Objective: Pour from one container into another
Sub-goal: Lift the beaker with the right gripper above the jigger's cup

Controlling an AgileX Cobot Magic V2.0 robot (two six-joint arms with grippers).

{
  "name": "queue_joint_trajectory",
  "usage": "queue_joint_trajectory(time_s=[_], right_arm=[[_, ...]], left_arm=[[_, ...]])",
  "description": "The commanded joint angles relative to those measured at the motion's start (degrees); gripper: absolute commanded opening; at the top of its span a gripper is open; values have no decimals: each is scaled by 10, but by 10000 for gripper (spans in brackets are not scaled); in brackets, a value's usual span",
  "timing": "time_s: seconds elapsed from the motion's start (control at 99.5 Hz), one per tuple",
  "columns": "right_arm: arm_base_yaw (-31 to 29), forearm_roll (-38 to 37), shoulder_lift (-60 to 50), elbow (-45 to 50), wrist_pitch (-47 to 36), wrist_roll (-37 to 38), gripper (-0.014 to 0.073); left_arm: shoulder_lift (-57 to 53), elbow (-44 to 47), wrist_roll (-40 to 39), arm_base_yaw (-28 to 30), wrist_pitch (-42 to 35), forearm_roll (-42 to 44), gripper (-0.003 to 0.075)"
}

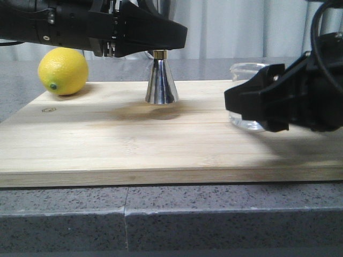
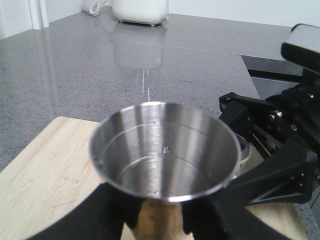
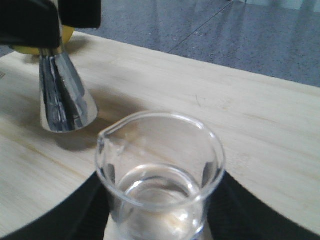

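The steel jigger [image 1: 161,83] is held upright just above the back middle of the wooden board [image 1: 161,155], and its upper cup is hidden behind my left gripper [image 1: 153,40]. In the left wrist view the black fingers [image 2: 107,212] press on the jigger's [image 2: 165,150] gold waist from both sides; the cup looks empty. My right gripper [image 1: 252,104] is shut round the clear glass beaker [image 1: 247,124] at the board's right. The right wrist view looks into the beaker [image 3: 160,175], which holds a little clear liquid and has its lip turned toward the jigger [image 3: 62,100].
A yellow lemon [image 1: 63,70] lies at the board's back left corner. The board rests on a grey speckled counter [image 1: 161,214], whose front edge is close. A white appliance [image 2: 140,10] stands far off on the counter.
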Motion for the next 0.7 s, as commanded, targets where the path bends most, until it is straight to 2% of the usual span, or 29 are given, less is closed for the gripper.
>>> queue_joint_trajectory(time_s=[0.0,0.09,0.211,0.432,0.603,0.693], right_arm=[[-5,2,-34,-14,-48,0,300],[-16,3,-63,-21,-36,-1,300],[-35,3,-103,-57,40,-21,300],[-57,-7,-142,-194,282,-57,300],[-56,-58,-122,-318,461,-61,300],[-56,-93,-101,-373,525,-61,300]], left_arm=[[-23,-18,0,-4,34,-49,197],[-23,-18,0,-4,34,-49,197],[-23,-18,0,-4,34,-49,197],[-23,-18,0,-4,34,-49,197],[-23,-18,0,-4,34,-49,197],[-23,-18,0,-4,34,-49,197]])
